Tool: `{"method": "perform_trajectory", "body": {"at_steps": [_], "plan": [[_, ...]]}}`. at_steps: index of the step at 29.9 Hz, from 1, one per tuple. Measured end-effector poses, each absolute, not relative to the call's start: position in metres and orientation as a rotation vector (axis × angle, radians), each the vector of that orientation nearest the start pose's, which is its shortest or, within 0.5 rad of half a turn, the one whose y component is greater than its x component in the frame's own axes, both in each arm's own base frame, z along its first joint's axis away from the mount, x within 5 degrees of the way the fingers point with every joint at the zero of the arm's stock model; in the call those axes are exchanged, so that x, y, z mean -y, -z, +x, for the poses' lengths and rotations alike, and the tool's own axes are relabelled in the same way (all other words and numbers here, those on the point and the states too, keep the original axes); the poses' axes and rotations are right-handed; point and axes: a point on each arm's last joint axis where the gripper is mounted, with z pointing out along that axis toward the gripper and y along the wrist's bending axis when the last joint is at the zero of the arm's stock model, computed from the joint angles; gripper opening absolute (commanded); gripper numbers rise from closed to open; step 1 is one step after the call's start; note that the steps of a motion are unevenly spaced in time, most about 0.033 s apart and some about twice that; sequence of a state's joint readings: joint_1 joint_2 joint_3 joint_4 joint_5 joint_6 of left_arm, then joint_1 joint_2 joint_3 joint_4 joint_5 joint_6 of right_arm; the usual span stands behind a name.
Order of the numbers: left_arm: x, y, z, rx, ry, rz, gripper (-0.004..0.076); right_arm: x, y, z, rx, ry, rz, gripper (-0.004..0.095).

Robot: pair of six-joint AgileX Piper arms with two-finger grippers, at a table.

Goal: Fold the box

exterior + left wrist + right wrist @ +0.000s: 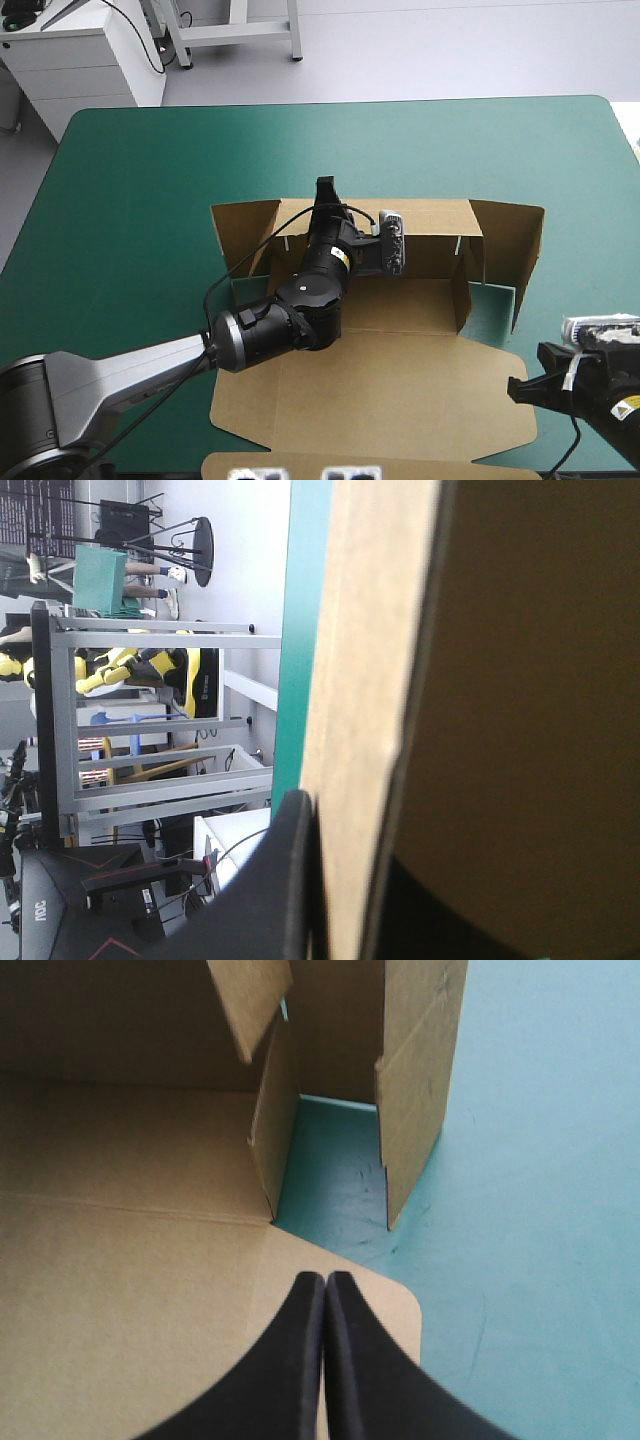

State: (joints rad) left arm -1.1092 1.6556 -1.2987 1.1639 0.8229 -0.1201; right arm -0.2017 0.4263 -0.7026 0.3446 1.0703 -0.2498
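1 brown box [400, 390] lies on the near half of the teal-green cover [130, 200]. Its lid is flat toward the robot, and its far wall [430, 215] and right side wall [462, 290] are raised. The left gripper [324, 188] sits at the far wall's top edge, its fingers all but closed with the board pinched between them. The right gripper [326, 1282] hangs over the lid's near right corner, jaws pressed together and holding nothing. The step in hand looks like holding the far wall still while the right gripper goes to the right flap. To do it well, the left grip should be firm and keep the wall still. Both side walls need to be upright, or the tabs may miss.
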Motion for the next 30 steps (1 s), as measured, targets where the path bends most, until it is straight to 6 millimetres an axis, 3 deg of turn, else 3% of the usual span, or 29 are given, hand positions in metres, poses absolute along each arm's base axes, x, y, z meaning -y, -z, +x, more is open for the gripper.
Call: {"method": "perform_trajectory", "body": {"at_steps": [10, 19, 24, 30], "plan": [[0.297, -0.313, 0.21, -1.465, -0.702, 1.533, -0.0008, -0.01, -0.384, 0.1, -2.197, -0.214, -0.059, -0.002], [0.297, -0.312, 0.21, -1.464, -0.704, 1.534, -0.0008, -0.003, -0.42, 0.166, -2.184, -0.278, -0.124, -0.002], [0.297, -0.312, 0.21, -1.463, -0.703, 1.534, -0.0008, 0.005, -0.428, 0.205, -2.204, -0.283, -0.125, -0.002], [0.297, -0.312, 0.21, -1.461, -0.704, 1.534, -0.0008, 0.014, -0.415, 0.252, -2.282, -0.319, -0.122, -0.0018]]}}
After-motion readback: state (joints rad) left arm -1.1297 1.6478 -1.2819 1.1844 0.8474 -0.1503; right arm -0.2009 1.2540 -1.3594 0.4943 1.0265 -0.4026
